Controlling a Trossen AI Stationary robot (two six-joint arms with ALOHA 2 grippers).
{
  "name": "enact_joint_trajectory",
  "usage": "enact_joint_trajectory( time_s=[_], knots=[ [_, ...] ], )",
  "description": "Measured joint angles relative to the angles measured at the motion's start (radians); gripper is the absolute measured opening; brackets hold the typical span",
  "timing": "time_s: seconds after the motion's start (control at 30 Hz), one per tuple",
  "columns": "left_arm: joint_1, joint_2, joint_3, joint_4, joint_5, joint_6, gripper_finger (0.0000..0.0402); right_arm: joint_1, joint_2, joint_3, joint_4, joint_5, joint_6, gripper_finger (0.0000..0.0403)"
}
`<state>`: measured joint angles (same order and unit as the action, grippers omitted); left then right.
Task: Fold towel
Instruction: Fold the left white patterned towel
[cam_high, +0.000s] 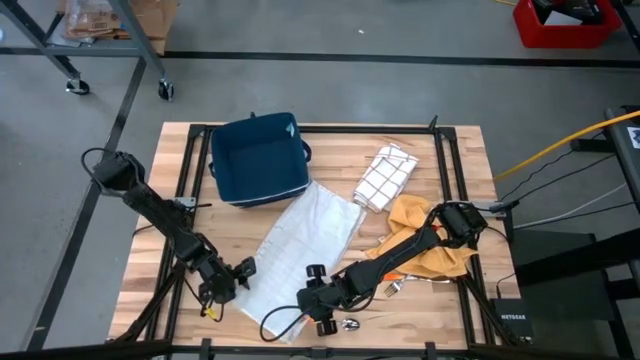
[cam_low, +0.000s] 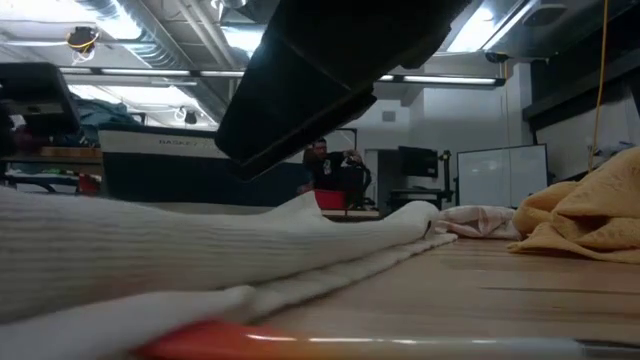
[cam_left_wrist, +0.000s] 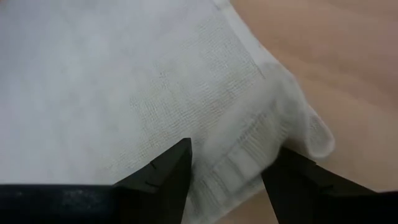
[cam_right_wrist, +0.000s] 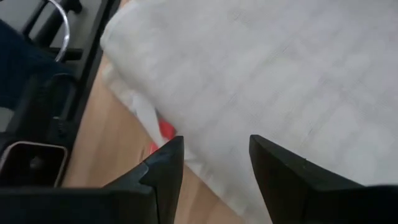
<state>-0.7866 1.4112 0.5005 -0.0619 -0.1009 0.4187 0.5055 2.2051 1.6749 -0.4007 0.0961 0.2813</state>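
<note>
Workshop: concrete floor (cam_high: 400, 90), ceiling ducts (cam_low: 180, 30)

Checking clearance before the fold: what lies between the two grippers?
In the high view, only the white towel's near end lies between the left gripper and right gripper. Both stand open at its edges.

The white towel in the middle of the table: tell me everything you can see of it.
The long white woven cloth towel lies flat and diagonal on the wooden table, its far end beside the dark blue bin. At its near end, the open left gripper straddles a thick hemmed corner, and the open right gripper hovers over the other corner.
</note>
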Motion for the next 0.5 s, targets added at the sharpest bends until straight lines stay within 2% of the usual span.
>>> enact_joint_trajectory(
  time_s=[0.17,0.33,0.5],
  knots=[
    [-0.007,0.026,0.001,0.056,-0.010,-0.019,0.0177,0.006,0.005,0.000,-0.009,-0.061,-0.028,0.0185],
    [-0.006,0.003,0.011,0.042,-0.093,-0.039,0.0177,0.016,0.006,0.000,-0.019,-0.073,-0.077,0.0185],
    [-0.006,0.000,0.028,0.045,-0.105,-0.022,0.0177,0.019,0.007,0.000,-0.023,-0.091,-0.081,0.0185]
  ],
)
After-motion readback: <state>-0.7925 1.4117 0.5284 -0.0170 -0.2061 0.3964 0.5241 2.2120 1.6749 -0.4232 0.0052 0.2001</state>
